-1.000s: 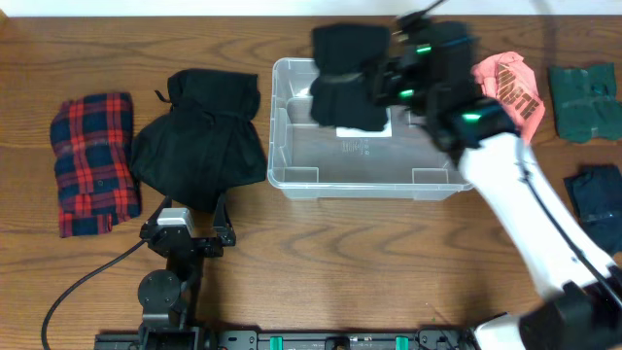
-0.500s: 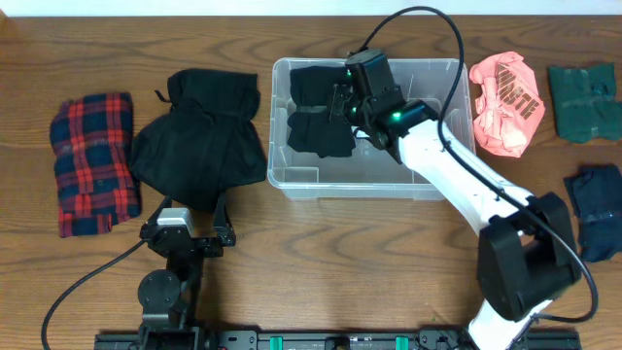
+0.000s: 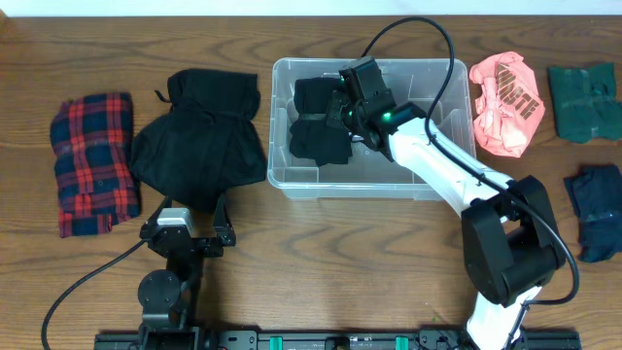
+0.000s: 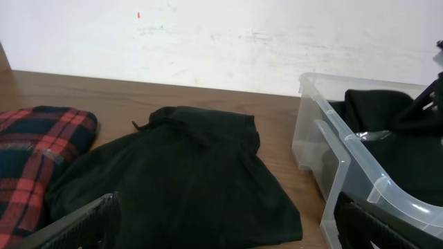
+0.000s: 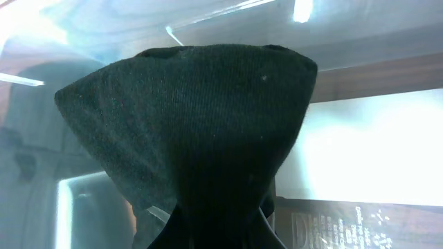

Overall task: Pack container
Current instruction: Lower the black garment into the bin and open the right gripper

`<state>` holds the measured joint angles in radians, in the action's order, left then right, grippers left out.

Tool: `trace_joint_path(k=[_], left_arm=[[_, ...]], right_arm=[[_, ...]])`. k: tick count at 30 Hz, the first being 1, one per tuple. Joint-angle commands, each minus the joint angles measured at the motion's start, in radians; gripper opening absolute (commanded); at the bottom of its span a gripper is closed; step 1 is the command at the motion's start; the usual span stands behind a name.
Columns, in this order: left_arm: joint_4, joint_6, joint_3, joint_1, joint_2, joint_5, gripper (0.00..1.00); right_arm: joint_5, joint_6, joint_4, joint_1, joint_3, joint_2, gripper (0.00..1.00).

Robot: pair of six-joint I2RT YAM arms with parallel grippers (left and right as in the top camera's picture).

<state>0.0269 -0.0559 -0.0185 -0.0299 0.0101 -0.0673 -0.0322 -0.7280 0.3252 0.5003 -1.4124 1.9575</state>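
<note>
- The right end effector reaches into the container and is clamped on a black cloth. In the right wrist view the cloth narrows to a pinched neck at 6 o'clock, and the fingertips show on both sides of it.
- The black cloth is a soft, matte knit that is folded and bunched. It lies in the 9 o'clock half of the container, against the wall on that side.
- The container is a clear plastic rectangular bin with rounded corners, a thick rim and moulded ridges along its inner walls. It sits on the desk towards 12 o'clock, with its long side running from 9 to 3 o'clock.
- The left end effector has its fingers spread wide apart and holds nothing. It is held above the desk at about 7 o'clock, facing a black bag.
- The black bag is limp fabric with a gathered top, lying just beside the container at its 9 o'clock.
- A folded red and navy plaid cloth lies beyond the bag, farther towards 9 o'clock.
- A crumpled pink cloth with dark lettering lies beside the container at its 3 o'clock.
- A dark green cloth and a navy cloth lie near the desk's 3 o'clock edge.
- The desk is brown wood with visible grain.
</note>
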Motion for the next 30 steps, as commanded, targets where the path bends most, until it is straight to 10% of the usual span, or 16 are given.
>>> trace_joint_path(k=[1, 13, 20, 30], left_arm=[[0.037, 0.002, 0.014, -0.004, -0.006, -0.007, 0.98], [0.037, 0.002, 0.014, -0.004, -0.006, -0.007, 0.98], [0.037, 0.002, 0.014, -0.004, -0.006, -0.007, 0.98], [0.037, 0.002, 0.014, -0.004, -0.006, -0.007, 0.98]], right_arm=[[0.002, -0.02, -0.008, 0.005, -0.011, 0.035, 0.06], [-0.001, -0.014, -0.031, 0.006, -0.011, 0.059, 0.12], [-0.001, 0.047, -0.033, 0.006, -0.011, 0.059, 0.78], [-0.002, 0.142, -0.056, 0.004, -0.012, 0.035, 0.99]])
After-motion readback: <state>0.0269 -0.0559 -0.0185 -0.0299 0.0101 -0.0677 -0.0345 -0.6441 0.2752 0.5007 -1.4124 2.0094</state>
